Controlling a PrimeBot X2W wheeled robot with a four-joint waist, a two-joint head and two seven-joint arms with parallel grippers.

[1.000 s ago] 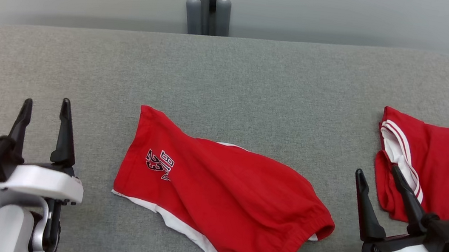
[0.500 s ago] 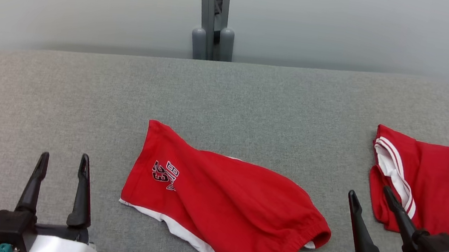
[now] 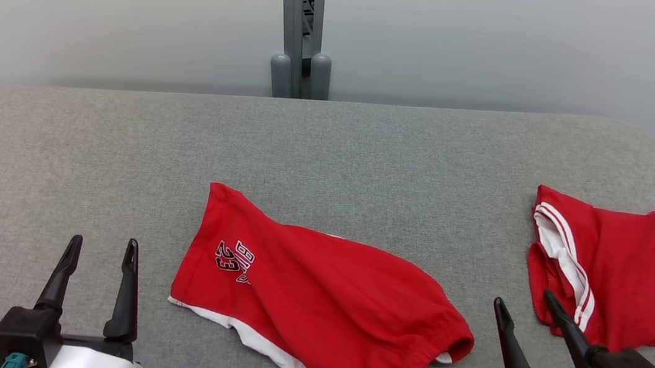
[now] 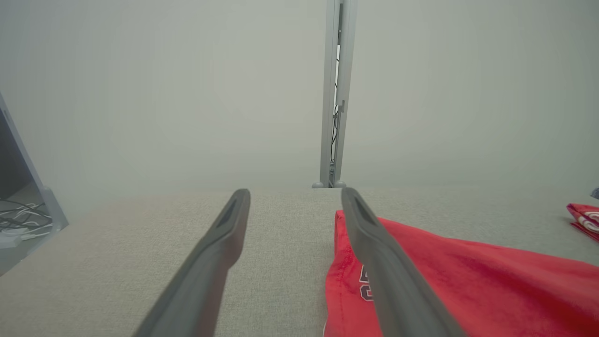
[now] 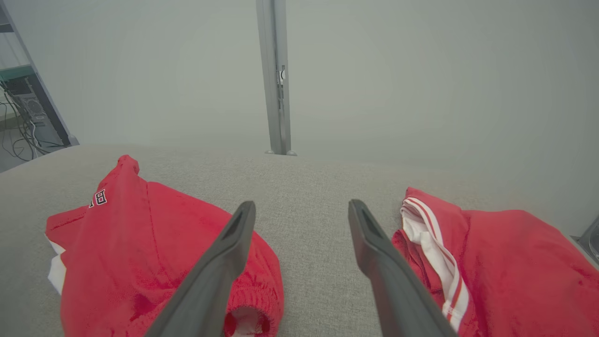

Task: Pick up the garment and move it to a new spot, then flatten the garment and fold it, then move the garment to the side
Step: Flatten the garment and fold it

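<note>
Seemingly little is done: shorts (image 3: 318,308) lie rumpled, unfolded; left tool (image 3: 105,240) and right tool (image 3: 523,296) beside them stand open, empty.

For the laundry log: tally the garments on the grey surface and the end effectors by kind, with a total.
Red garments: 2 (shorts printed 23, white-striped garment)
End effectors, both open: 2 (left end effector, right end effector)
Total: 4
</note>
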